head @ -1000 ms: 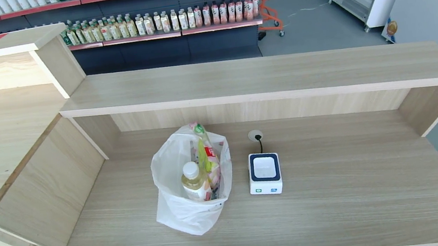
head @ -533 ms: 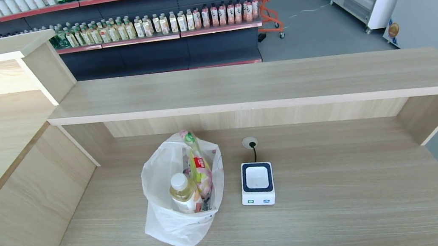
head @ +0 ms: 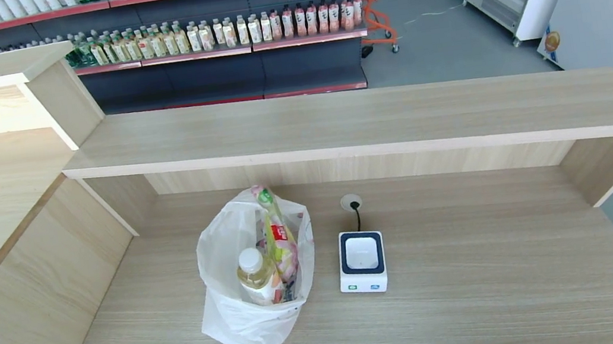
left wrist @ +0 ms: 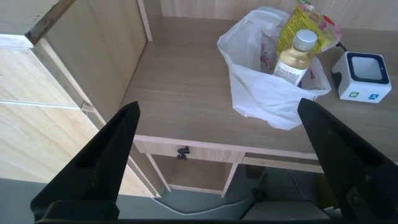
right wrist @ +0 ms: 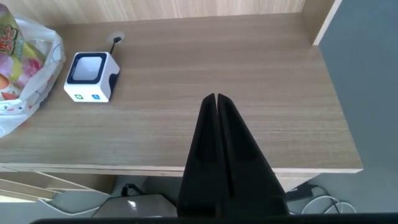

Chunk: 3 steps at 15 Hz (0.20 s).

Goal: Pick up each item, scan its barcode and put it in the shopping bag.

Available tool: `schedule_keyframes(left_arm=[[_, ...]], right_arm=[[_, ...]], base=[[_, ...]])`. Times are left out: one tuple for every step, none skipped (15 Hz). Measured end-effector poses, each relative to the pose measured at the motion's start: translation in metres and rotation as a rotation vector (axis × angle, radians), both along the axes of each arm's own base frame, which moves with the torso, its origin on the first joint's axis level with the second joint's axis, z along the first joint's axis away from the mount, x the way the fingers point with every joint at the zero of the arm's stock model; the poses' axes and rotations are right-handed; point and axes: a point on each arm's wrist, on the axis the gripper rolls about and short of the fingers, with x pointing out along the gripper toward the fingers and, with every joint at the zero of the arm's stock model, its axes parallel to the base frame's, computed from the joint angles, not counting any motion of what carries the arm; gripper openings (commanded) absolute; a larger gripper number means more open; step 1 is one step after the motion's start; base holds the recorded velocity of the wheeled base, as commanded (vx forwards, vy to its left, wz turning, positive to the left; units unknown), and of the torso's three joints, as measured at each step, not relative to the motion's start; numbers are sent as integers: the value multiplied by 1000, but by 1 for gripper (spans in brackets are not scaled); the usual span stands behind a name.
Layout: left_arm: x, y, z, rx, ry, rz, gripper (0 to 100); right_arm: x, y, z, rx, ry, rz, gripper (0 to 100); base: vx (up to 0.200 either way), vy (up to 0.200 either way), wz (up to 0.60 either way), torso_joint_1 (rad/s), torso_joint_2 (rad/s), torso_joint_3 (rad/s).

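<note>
Here, wooden counter (head: 477, 274), shopping bag (head: 232, 326) beside scanner (head: 361, 261), shelves (head: 194, 56) behind; left gripper (left wrist: 217, 104) spread, right gripper (right wrist: 216, 97) clenched

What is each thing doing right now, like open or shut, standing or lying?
shopping bag: open, standing on counter.
bottle: capped, upright in bag.
snack packet: upright in bag, sticking out.
scanner: plugged in, facing up.
left gripper: open, empty.
right gripper: shut, empty.

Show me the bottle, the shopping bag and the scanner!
bottle (head: 255, 278), head view, on its yellowish body.
shopping bag (head: 238, 325), head view, on its white front wall.
scanner (head: 361, 254), head view, on its top window.
</note>
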Motion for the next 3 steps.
schedule_keyframes(left_arm=[[0,0,0,0,0,-1,100],[0,0,0,0,0,0,100],[0,0,0,0,0,0,100]], right_arm=[[0,0,0,0,0,-2,0],[0,0,0,-1,0,-1,0],[0,0,0,0,0,0,0]], base=[[0,0,0,0,0,0],[0,0,0,0,0,0],[0,0,0,0,0,0]])
